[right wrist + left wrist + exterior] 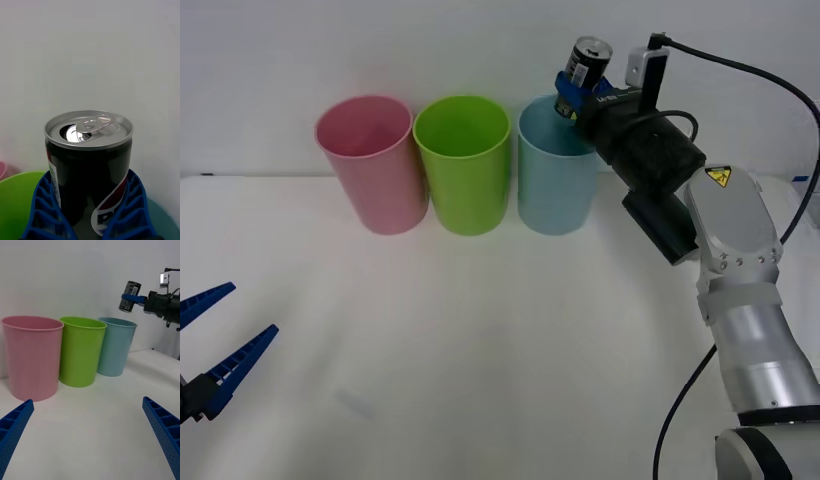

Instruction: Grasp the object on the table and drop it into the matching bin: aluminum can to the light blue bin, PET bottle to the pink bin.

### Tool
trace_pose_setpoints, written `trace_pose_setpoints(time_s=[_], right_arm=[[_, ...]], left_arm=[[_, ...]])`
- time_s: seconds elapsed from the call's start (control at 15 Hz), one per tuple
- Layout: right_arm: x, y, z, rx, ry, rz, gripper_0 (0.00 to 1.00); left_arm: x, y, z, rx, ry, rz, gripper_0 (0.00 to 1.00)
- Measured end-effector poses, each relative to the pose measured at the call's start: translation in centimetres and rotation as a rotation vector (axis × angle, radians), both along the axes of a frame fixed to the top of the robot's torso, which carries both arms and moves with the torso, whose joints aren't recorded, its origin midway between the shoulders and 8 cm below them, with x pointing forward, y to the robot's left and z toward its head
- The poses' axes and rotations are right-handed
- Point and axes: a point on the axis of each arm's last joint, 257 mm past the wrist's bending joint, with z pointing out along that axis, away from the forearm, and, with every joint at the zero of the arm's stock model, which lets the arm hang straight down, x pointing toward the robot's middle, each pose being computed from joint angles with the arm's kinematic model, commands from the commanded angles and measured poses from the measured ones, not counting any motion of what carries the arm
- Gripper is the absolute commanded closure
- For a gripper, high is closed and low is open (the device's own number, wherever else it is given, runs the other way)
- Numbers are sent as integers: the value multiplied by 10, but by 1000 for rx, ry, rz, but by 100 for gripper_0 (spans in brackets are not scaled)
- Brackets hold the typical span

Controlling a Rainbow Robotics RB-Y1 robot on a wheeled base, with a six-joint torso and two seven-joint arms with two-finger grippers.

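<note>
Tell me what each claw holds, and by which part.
The right claw holds the can by its lower body, one finger on each side, above the blue bin. The left claw is open and holds nothing.

The can hangs above the rightmost bin.

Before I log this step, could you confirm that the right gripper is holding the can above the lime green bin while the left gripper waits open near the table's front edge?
Not quite: the right gripper holds the can above the light blue bin, not the lime green bin, as the front view shows. The left gripper does wait open, but at the left edge of the front view.
</note>
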Motion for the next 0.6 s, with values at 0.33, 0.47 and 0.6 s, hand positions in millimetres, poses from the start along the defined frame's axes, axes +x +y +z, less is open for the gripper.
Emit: trace_pose_setpoints(time_s=[0.33,0.47,0.6], right_arm=[[9,8,-1,-12,6,-12,100],[9,10,-2,-21,4,-9,87],[8,11,-2,-27,1,-9,5]], left_arm=[[0,0,0,0,0,0,0],[0,0,0,0,0,0,0],[0,0,0,0,0,0,0]])
